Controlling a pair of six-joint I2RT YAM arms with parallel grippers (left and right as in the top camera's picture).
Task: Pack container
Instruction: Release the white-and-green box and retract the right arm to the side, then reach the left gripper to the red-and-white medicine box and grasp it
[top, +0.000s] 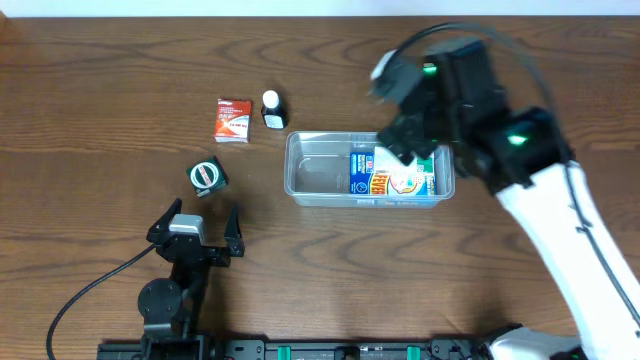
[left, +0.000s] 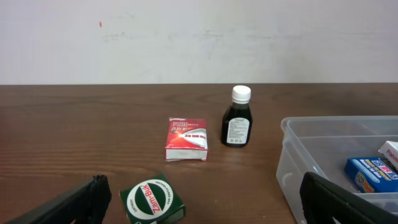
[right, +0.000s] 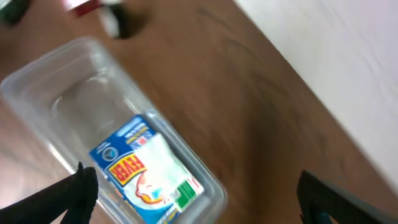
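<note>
Two arms reach over the brown wooden surface (top: 100, 60). The right arm comes in from the lower right of the overhead frame and bends over the right half of the clear container (top: 318, 172), which sits at centre frame. The right gripper (right: 196, 202) hovers above the container, fingers spread wide, holding nothing. A blue-and-white "FEVER" box (top: 392, 176) lies inside the container's right half. The left arm sits low at the lower left, and the left gripper (top: 198, 230) is released and empty. Beyond it, left of the container, are a green Zam-Buk box (top: 207, 176), a red-and-white box (top: 232, 119) and an upright dark bottle (top: 272, 108) with a white cap.
</note>
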